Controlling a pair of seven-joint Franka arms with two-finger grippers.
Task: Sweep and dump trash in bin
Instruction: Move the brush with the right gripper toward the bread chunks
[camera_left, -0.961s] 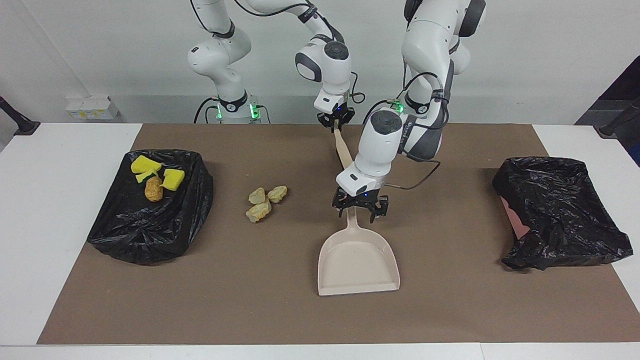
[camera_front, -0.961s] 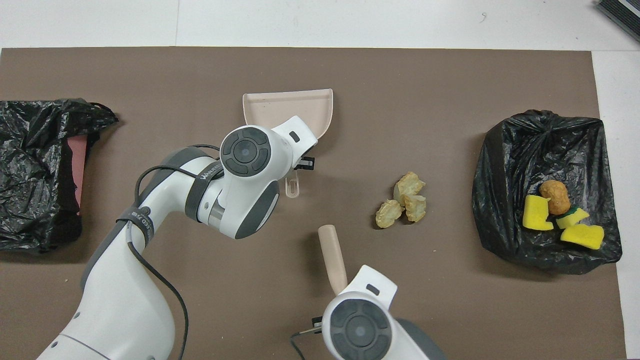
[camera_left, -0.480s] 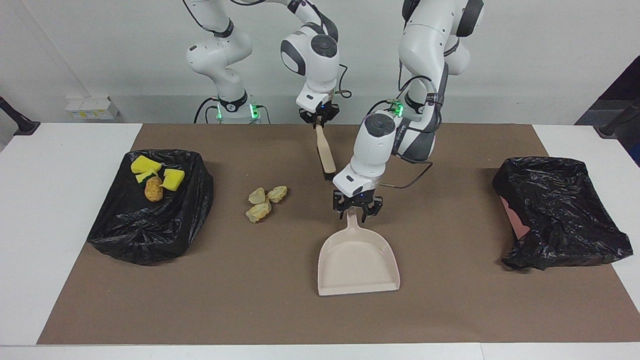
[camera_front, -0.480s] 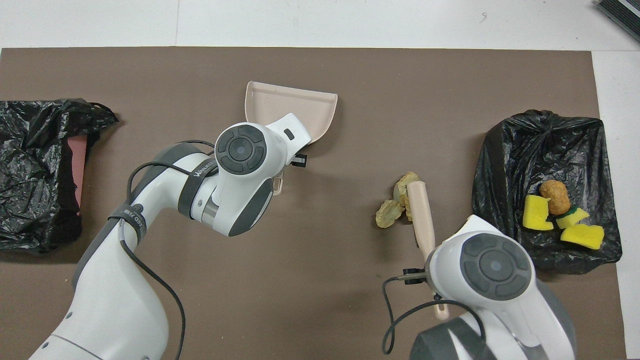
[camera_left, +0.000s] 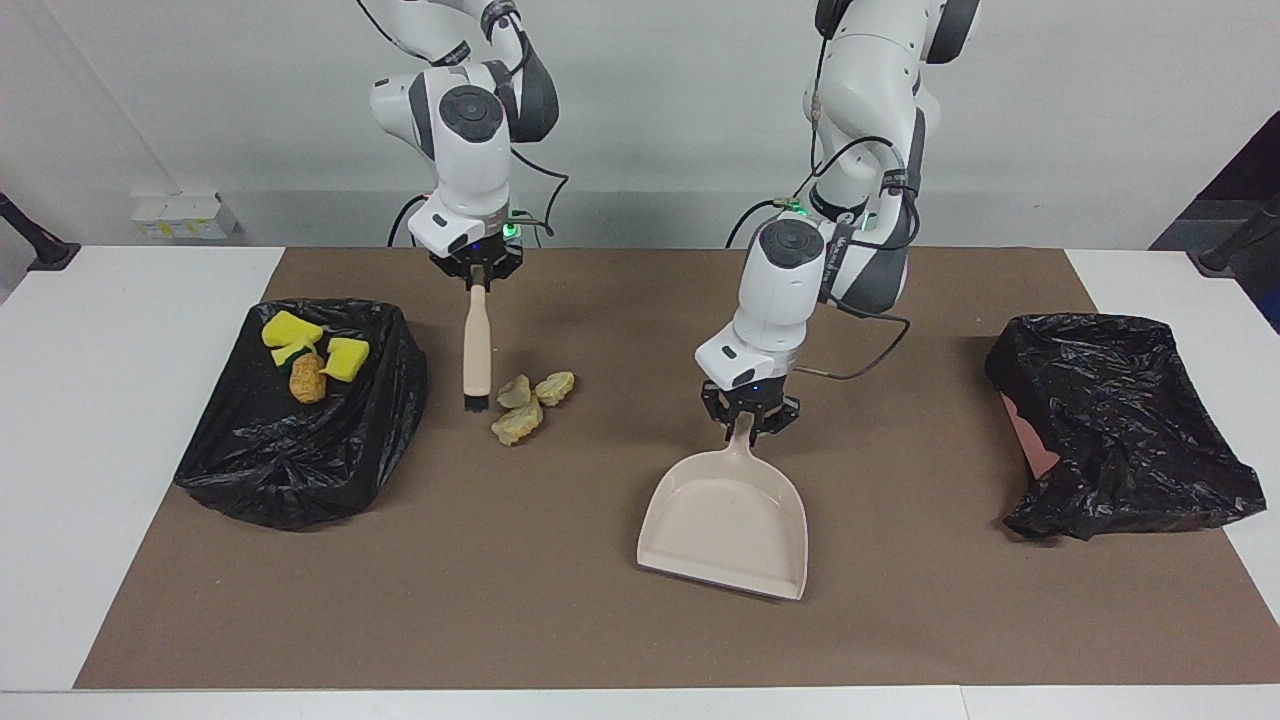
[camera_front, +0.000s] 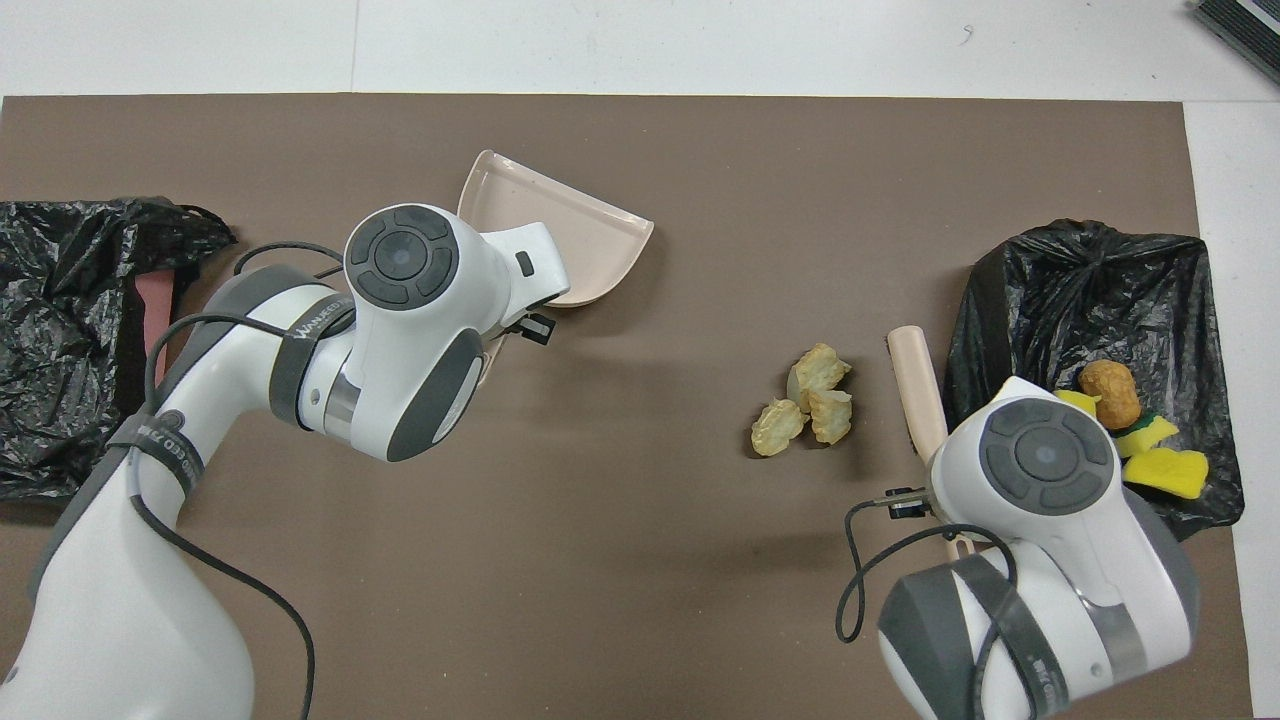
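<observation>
Jaws of left gripper (camera_left: 750, 425) clamped on dustpan (camera_left: 725, 520) handle; right gripper (camera_left: 477, 277) jaws clamped on brush (camera_left: 477, 345).

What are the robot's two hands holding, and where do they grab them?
Left gripper holds the dustpan by its handle; right gripper holds the brush by its handle end.

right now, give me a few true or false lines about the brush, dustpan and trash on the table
1. The right gripper holds the brush by its handle. True.
2. The dustpan has pale lumps in it. False: it is empty; the three pale lumps lie on the mat beside the brush's bristles.
3. The left gripper is shut on the dustpan's handle. True.
4. The yellow sponge chunks lie in the dustpan. False: they rest on the black bag at the right arm's end, with the orange-brown lump.
</observation>
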